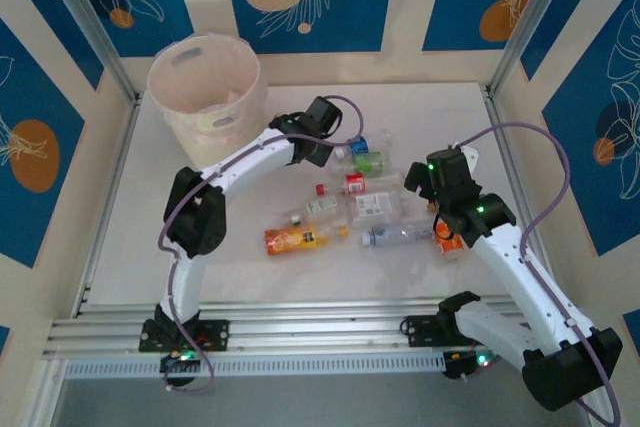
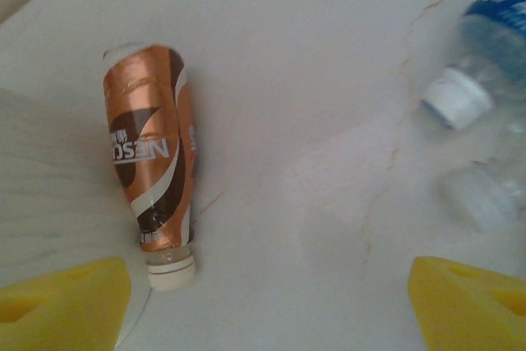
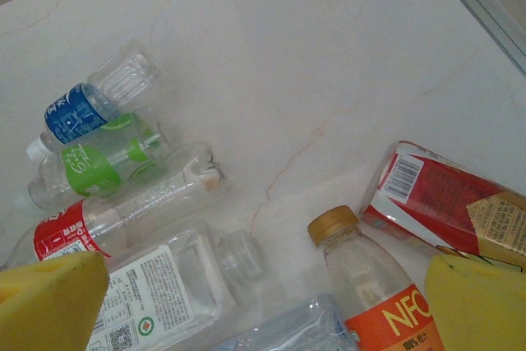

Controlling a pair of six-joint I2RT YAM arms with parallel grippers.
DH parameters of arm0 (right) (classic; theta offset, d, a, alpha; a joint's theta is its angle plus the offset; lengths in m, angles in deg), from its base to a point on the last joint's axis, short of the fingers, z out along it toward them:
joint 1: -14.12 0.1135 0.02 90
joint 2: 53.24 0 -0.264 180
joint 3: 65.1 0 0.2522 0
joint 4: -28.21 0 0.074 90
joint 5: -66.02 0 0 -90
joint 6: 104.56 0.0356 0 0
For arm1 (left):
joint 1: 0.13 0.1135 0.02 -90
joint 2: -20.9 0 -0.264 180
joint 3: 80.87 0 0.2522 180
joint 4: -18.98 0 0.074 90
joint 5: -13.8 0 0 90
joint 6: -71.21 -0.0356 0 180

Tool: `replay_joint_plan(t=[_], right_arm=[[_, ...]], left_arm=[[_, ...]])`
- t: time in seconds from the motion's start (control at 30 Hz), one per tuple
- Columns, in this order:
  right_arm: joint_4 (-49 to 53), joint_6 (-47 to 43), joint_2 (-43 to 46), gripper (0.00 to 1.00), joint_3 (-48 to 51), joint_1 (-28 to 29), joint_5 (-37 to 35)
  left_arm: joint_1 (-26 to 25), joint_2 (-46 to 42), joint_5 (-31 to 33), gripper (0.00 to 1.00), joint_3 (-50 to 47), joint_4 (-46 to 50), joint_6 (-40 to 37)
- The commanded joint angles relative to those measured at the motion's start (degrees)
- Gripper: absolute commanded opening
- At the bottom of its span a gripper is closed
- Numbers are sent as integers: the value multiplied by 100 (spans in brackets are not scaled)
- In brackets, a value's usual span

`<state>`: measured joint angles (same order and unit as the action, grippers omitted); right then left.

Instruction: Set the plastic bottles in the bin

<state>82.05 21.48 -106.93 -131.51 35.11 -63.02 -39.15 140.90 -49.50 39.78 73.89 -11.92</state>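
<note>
The bin [image 1: 205, 87] stands at the table's back left. Plastic bottles lie scattered mid-table, among them an orange one [image 1: 293, 239] and a clear white-labelled one [image 1: 375, 207]. My left gripper [image 2: 267, 310] hovers open over bare table. A brown-labelled bottle [image 2: 152, 170] lies just inside its left pad [image 2: 66, 306], and a blue-labelled bottle [image 2: 485, 47] lies at the far right. My right gripper [image 3: 263, 306] is open above an orange-labelled bottle with a gold cap [image 3: 370, 285] and a clear white-labelled bottle [image 3: 164, 285]. Nothing is held.
A red-labelled crushed container [image 3: 444, 195] lies beside the right pad [image 3: 477, 302]. Blue-, green- and red-labelled clear bottles [image 3: 99, 158] cluster at that view's left. Metal frame posts and rails [image 1: 300, 332] edge the table; both arms reach over its middle.
</note>
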Motion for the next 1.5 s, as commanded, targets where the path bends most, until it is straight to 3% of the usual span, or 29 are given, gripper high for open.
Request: replay_joint_plan(t=[0.0, 0.3, 0.6, 0.9, 1.47], right_arm=[[60, 115, 17, 99, 48, -16, -118], [70, 80, -71, 99, -27, -25, -85], [64, 77, -164, 99, -88, -26, -67], [65, 45, -203, 99, -88, -34, -88], [95, 52, -203, 99, -90, -34, -94]], left_arm=[[249, 190, 117, 84, 227, 68, 299], [761, 711, 102, 75, 561, -11, 709], [991, 1568, 254, 70, 1596, 244, 996], [1096, 2098, 478, 74, 2222, 357, 1412], [1143, 2852, -253, 75, 2991, 702, 1398]])
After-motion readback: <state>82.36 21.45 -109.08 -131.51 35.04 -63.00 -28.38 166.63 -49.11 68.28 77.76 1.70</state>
